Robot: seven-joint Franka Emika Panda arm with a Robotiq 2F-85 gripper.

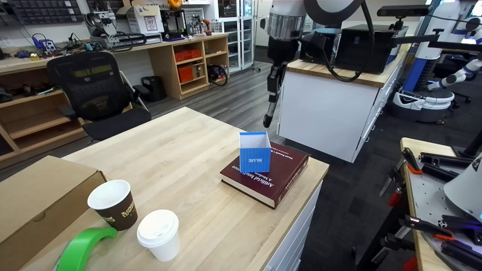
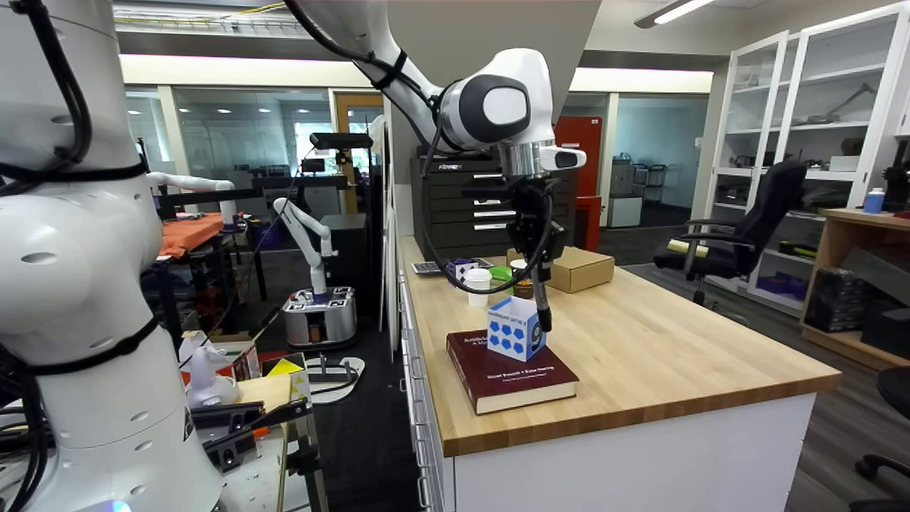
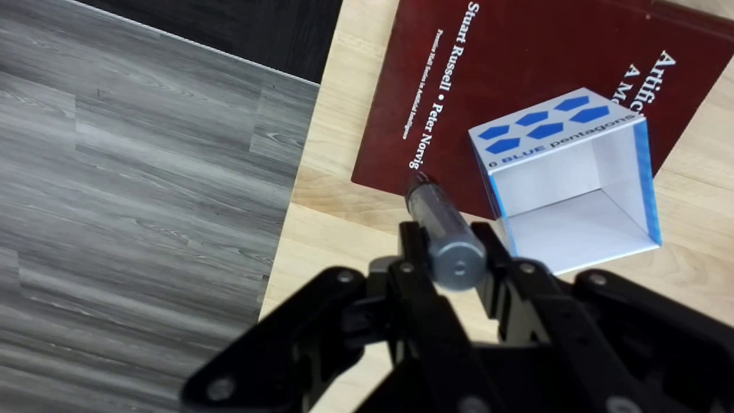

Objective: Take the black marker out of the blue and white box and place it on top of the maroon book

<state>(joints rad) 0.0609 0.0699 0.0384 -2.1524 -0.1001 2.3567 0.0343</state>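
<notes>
Wrist view: the gripper (image 3: 448,244) clamps the black marker (image 3: 441,221) between its fingers, apart from the maroon book (image 3: 516,69).
On that book stands the blue and white box (image 3: 565,135); in an exterior view the marker hangs slightly tilted, higher than the book, and a lidded white cup (image 1: 160,234) sits well apart from the book.

The box (image 2: 506,334) stands on the book (image 2: 522,380), the marker (image 3: 438,212) in the claw (image 3: 449,241).

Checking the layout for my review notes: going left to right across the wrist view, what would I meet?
Gray plank floor, marker, blue and white box. Left out: the maroon book, which overlaps the last two.
</notes>
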